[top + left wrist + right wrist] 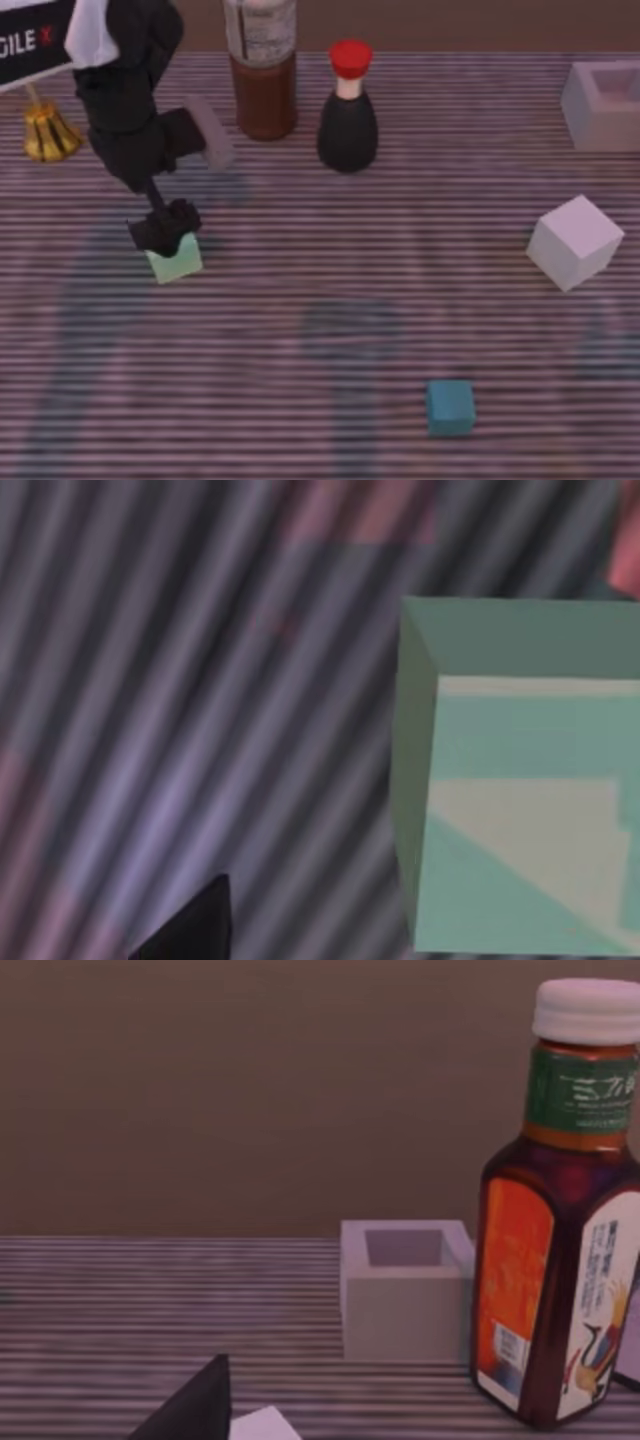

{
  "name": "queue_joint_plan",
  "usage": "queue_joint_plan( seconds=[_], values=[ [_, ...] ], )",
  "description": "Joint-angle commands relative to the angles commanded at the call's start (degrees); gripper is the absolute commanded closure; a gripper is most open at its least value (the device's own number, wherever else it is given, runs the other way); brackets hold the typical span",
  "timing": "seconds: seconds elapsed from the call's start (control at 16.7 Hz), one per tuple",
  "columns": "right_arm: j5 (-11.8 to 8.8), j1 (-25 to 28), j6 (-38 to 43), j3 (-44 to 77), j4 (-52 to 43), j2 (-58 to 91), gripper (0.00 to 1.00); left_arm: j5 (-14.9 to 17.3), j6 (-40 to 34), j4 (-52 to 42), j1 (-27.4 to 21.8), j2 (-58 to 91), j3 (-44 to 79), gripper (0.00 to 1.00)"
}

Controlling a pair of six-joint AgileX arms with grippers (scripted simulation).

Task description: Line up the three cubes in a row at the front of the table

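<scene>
Under left gripper (pixel 165 232): mint cube (pixel 175 258), touching; finger spread unreadable. Placed for grasp, probably. Right arm unseen.

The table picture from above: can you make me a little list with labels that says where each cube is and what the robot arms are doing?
mint-green cube: left side of table, middle depth
left end effector: down on the mint-green cube's back edge
teal-blue cube: front, right of centre
lilac-white cube: right side, tilted diagonally
right arm: not seen from above
hollow square block: back right corner
brown bottle: back, centre-left
black bottle with red cap: back, beside the brown bottle
gold bell: back left
row: not yet formed
</scene>
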Motion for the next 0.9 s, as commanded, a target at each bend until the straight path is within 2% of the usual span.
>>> queue_joint_plan(
  seconds=[0.3,0.6,0.9],
  values=[
    [0.00,0.00,0.00,0.00,0.00,0.00,0.00,0.04,0.02,11.28,-0.02,4.51,-6.31,0.00],
    [0.00,0.00,0.00,0.00,0.00,0.00,0.00,0.05,0.05,12.38,-0.03,5.17,-7.05,0.00],
    [0.00,0.00,0.00,0.00,0.00,0.00,0.00,0.05,0.05,12.38,-0.03,5.17,-7.05,0.38]
  ],
)
